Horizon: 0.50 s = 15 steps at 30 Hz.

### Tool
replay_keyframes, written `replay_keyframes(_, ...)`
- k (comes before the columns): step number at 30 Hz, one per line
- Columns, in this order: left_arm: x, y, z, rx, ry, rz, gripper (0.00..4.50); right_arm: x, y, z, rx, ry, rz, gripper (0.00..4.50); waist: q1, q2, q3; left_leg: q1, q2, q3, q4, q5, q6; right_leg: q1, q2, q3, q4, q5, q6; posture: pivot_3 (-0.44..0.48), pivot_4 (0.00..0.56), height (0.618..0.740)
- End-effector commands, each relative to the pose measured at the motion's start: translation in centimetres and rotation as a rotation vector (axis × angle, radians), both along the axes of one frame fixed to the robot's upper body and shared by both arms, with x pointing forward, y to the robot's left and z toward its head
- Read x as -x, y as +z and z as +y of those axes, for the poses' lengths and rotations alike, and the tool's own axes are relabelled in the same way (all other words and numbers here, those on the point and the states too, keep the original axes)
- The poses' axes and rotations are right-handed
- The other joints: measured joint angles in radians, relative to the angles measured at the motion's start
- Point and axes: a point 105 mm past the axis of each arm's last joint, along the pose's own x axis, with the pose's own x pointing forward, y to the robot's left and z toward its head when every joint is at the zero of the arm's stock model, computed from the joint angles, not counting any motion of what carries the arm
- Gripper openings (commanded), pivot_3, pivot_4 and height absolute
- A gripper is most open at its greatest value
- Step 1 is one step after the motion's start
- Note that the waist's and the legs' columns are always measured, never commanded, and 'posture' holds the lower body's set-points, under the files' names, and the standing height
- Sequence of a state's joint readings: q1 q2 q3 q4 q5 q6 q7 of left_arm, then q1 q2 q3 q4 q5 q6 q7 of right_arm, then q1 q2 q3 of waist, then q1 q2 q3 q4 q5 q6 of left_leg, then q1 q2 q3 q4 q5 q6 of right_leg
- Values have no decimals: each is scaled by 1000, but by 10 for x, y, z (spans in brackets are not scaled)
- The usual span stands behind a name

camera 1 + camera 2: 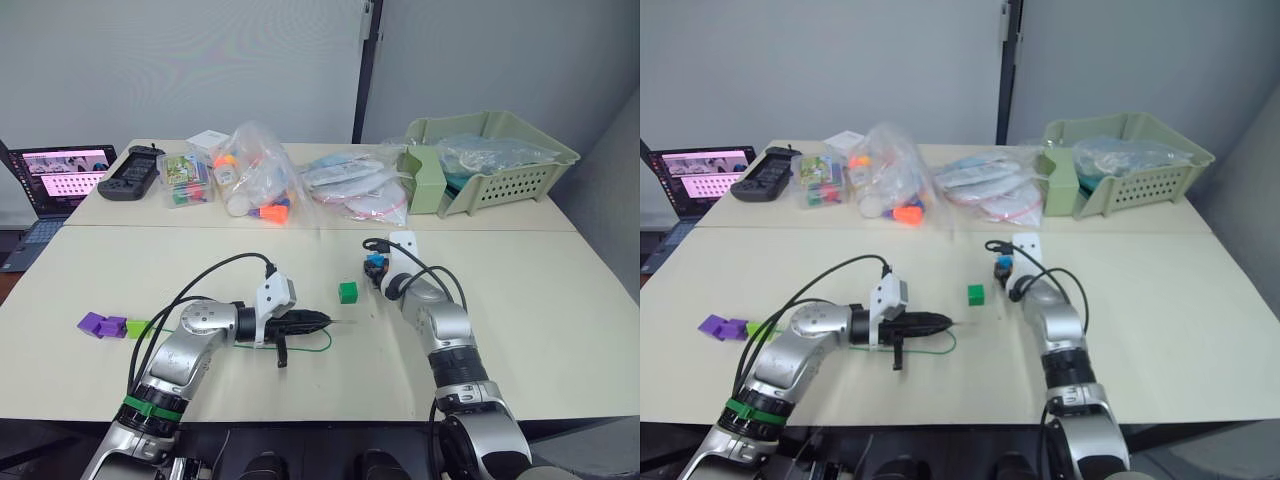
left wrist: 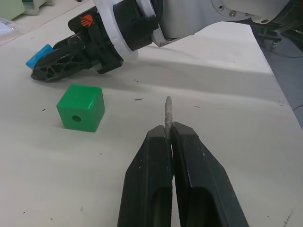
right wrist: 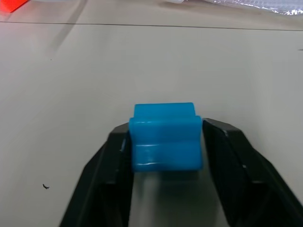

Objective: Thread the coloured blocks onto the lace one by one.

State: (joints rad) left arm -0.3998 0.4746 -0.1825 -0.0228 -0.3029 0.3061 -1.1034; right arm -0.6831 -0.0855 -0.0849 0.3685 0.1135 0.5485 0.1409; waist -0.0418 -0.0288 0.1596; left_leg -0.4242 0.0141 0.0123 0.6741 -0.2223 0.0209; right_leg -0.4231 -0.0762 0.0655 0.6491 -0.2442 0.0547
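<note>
Left gripper (image 2: 169,135) clamped on the lace (image 1: 318,349) tip, needle end poking out just ahead. Right gripper (image 3: 165,142) pinching the blue block (image 3: 163,137) — low over the table (image 1: 560,310). Green block (image 2: 81,107) between the two grippers, hole sideways. Purple blocks (image 1: 101,324) and lime block (image 1: 137,328) to the left of the left arm. Far back: basket (image 1: 520,175) holding plastic bags.

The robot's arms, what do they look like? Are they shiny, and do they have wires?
Yes, both arms are shiny silver metal with rounded joints. Thick black cables loop over each one. The left arm wears a green band near its base. Each wrist has a white block, then a gripper of two black pointed fingers: the left gripper and the right gripper, which bears a small orange mark on its black base.
</note>
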Motion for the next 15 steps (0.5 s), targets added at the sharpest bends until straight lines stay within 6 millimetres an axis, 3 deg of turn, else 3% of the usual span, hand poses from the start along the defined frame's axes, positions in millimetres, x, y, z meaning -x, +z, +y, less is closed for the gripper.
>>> replay_keyframes(1,2,9,-3,12,-18,-39,0,-1,22,3,-34,13,-78,1188,0,0,0,0,0,0,0,0,0,0,0,0,0,0,0,0,150,734)
replay_keyframes(8,4,6,-10,25,-52,-32,0,27,31,-22,22,4,-103,1188,7,0,0,0,0,0,0,0,0,0,-1,0,0,0,0,0,150,734)
replay_keyframes(15,5,2,-24,46,-112,-16,0,80,28,-40,22,6,-38,1188,5,0,0,0,0,0,0,0,0,0,0,0,-1,0,0,0,150,734)
